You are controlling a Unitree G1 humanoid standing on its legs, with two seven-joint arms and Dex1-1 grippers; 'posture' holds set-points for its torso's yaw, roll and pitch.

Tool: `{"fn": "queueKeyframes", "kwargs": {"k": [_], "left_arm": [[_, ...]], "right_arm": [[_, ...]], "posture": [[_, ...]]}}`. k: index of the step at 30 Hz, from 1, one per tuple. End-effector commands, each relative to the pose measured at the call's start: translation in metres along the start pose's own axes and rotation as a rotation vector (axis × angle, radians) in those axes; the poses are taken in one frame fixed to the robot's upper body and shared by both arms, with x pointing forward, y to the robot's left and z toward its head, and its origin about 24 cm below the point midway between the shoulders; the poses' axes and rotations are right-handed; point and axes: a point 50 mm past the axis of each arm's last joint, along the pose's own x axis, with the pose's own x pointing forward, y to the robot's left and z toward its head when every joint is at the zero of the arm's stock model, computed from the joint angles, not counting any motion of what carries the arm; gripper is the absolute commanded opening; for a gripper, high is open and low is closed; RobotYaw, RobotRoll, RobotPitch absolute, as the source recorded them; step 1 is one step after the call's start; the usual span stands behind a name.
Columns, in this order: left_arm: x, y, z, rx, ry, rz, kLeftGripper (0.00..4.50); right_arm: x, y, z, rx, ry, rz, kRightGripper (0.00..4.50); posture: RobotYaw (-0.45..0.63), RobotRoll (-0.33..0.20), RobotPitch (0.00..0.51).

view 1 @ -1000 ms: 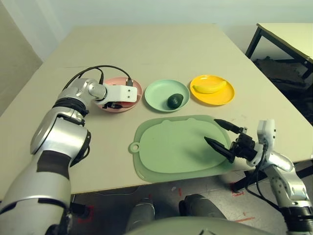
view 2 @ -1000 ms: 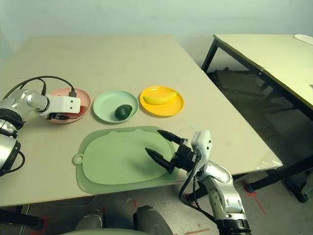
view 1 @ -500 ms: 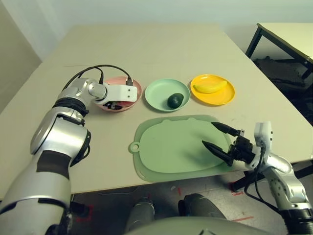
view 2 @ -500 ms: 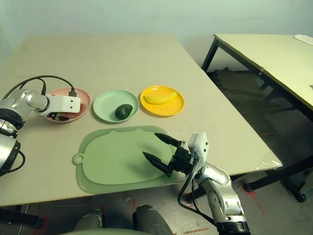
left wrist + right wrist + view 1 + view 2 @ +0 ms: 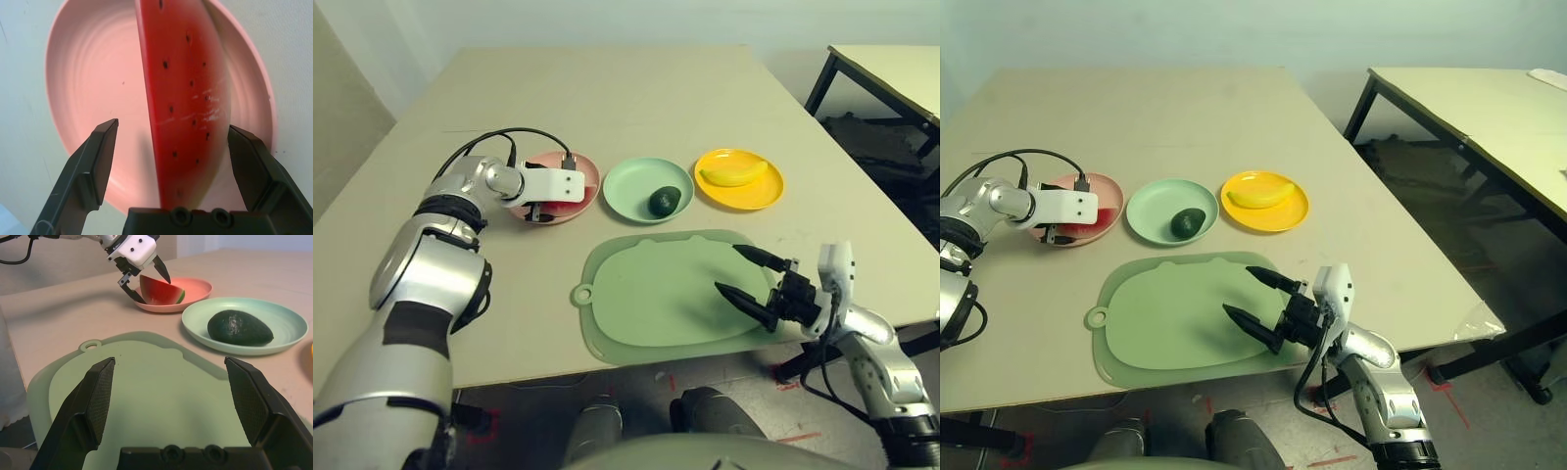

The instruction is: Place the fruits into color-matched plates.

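The red watermelon wedge (image 5: 186, 98) rests rind-down in the salmon pink plate (image 5: 88, 73) at the left. My left gripper (image 5: 173, 125) hovers over it, open, with a gap between the wedge and one finger only, the other being right at it. The dark green avocado (image 5: 664, 201) lies in the mint green plate (image 5: 628, 179). In the yellow plate (image 5: 756, 197) lies the banana (image 5: 732, 175). My right gripper (image 5: 728, 269) is open and holds nothing, low over the right part of the pale green cutting mat (image 5: 646, 294).
The three plates stand in a row just behind the cutting mat. The table's front edge (image 5: 538, 370) runs close below the mat. A black cable (image 5: 499, 142) loops behind my left wrist. A second table (image 5: 891, 69) stands off to the right.
My left gripper's fingers have spread apart and let go of the watermelon wedge, which stays in the pink plate. My right gripper has drifted slightly toward the table's front edge.
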Motion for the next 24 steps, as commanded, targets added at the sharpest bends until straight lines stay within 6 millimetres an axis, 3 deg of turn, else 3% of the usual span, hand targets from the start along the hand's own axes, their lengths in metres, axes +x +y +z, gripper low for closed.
{"fn": "queueKeyframes", "kwargs": {"k": [1,15,19,24], "left_arm": [[-0.01,0.012,0.001,0.0,-0.009,0.027,4.46],[-0.037,0.029,-0.006,-0.022,-0.041,0.07,4.46],[-0.046,0.03,-0.013,-0.171,-0.157,0.124,4.46],[-0.064,0.022,-0.036,-0.433,-0.351,0.29,4.46]], "right_arm": [[0.004,-0.002,-0.002,-0.001,0.017,0.021,4.5],[0.018,-0.01,-0.008,-0.01,0.002,0.06,4.5],[0.011,-0.013,-0.009,-0.011,0.005,0.022,4.5],[-0.006,-0.018,-0.013,-0.042,0.02,-0.066,4.5]], "posture": [[-0.09,0.0,0.041],[-0.05,0.0,0.014],[-0.06,0.0,0.015],[-0.07,0.0,0.014]]}}
